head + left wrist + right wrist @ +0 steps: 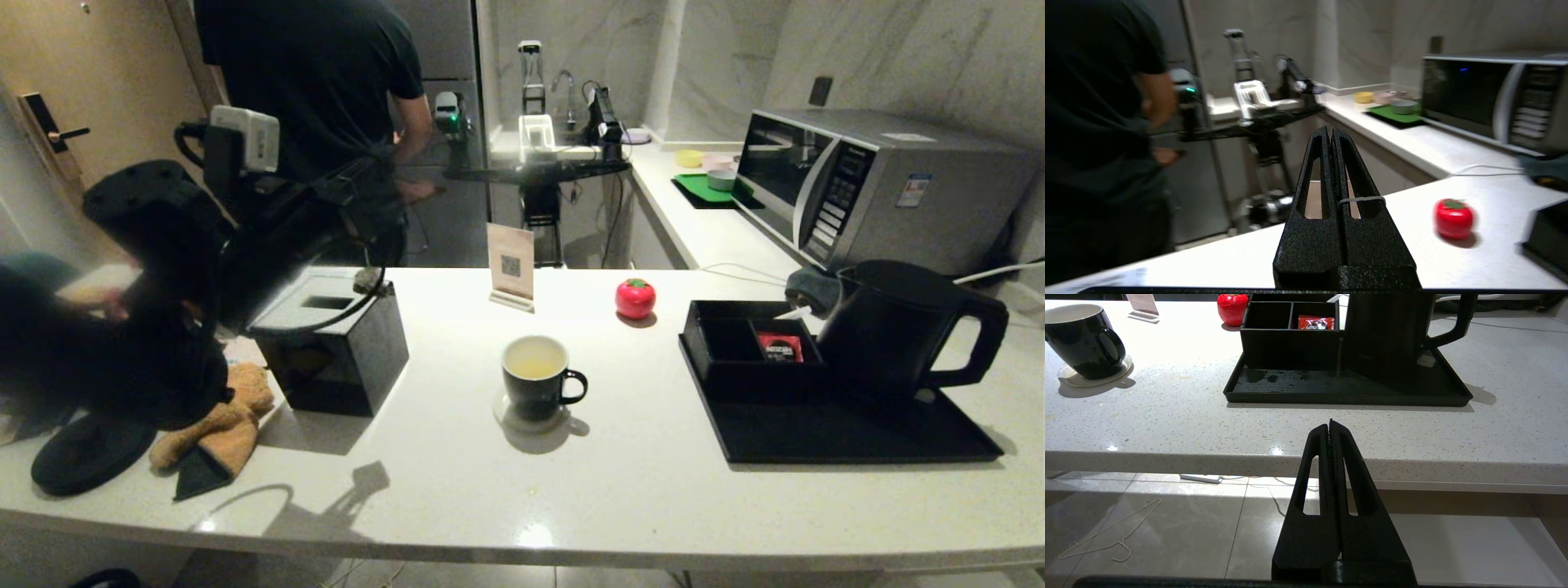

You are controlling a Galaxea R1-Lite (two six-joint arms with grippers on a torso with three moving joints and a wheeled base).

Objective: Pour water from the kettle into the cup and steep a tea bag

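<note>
The cup [535,380] stands on a small coaster mid-counter, its handle toward the right, with pale yellowish water [535,367] inside. The kettle [890,327] stands upright on the black tray [849,437] at the right. In the right wrist view the cup [1084,341] and the kettle [1388,335] are both far off. My right gripper [1330,424] is shut and empty, low in front of the counter's front edge. Raised at the counter's left, my left gripper [1329,131] is shut on a tea bag's string and points toward the far counter. The tea bag hangs from that gripper.
A red sachet [780,347] lies in the tray's box compartment. A red tomato timer [635,298] stands behind and right of the cup; a card stand [511,265] and a black tissue box [331,343] stand behind and left of the cup. A microwave [865,188] is at the back right. A person [318,82] stands behind the counter.
</note>
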